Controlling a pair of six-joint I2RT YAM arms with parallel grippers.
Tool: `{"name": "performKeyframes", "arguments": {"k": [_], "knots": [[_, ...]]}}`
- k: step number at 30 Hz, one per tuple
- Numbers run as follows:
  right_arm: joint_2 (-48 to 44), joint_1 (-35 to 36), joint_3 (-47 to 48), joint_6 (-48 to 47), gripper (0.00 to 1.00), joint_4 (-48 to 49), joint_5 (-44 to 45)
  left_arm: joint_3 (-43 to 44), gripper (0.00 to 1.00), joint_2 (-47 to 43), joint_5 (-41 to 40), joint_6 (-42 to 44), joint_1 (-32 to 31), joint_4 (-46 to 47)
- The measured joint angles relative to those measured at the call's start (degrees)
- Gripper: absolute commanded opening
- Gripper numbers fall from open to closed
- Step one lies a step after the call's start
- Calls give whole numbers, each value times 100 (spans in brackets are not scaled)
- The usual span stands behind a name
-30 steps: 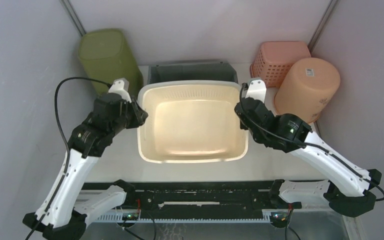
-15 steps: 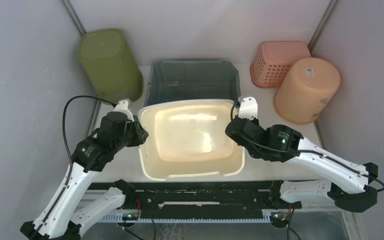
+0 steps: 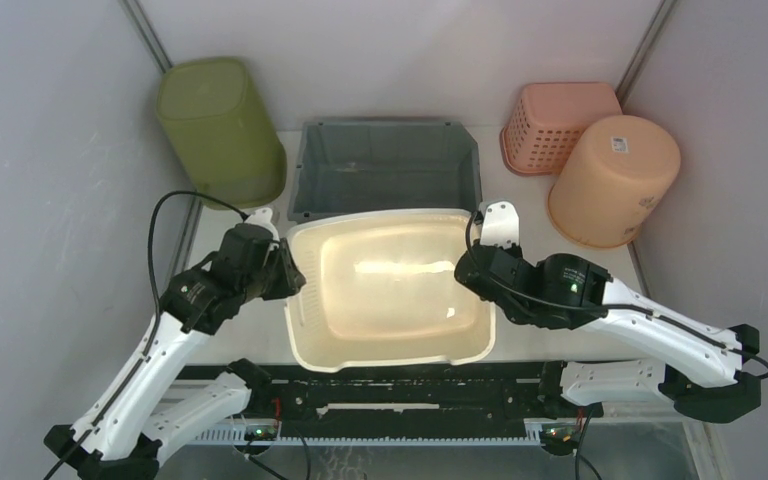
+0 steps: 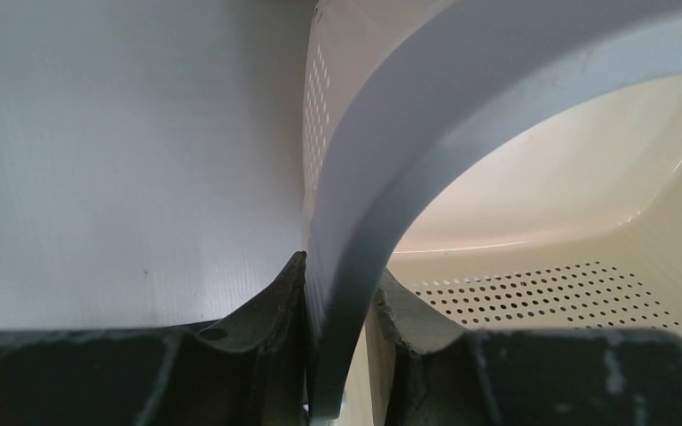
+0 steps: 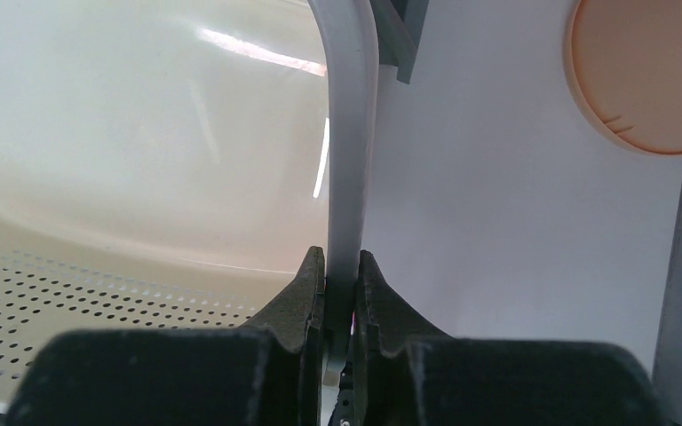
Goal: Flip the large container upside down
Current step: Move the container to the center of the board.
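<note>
Two grips on it, one at each short side! The left end effector (image 3: 286,278) pinches the left rim of the large container (image 3: 390,290), a finger on either side of the wall. The right end effector (image 3: 468,268) is pressed tight on the thin right rim. The container sits mid-worktop (image 3: 525,343) between the arms, just in front of the grey bin (image 3: 385,165). Its mouth faces up toward the overhead camera, and its long axis runs left to right.

Surface (image 3: 520,192): white, plain.
Far left: green bin (image 3: 218,125), bottom up.
Far middle: grey tub (image 3: 385,165), open side up.
Far right: pink basket (image 3: 550,120); orange bucket (image 3: 615,180) just beside, bottom up.
</note>
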Motion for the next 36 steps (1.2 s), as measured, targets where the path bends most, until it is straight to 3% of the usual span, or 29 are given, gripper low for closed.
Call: {"name": "performKeyframes", "arguments": {"k": [11,18,24,36], "knots": [[74,-367,-387,48,0,107,-289,11,30,643,-55,11,-20,122],[291,-1576,-896,-186,0,737,-1088,155,30,1316,-284,87,35,629],[850,-2712,-942,-776,0,1602,-1941,271,29,2212,-256,118,568,1296],[2629,-3926,308,-1794,0,2986,-2634,1550,29,3980,-52,568,1502,2479]]}}
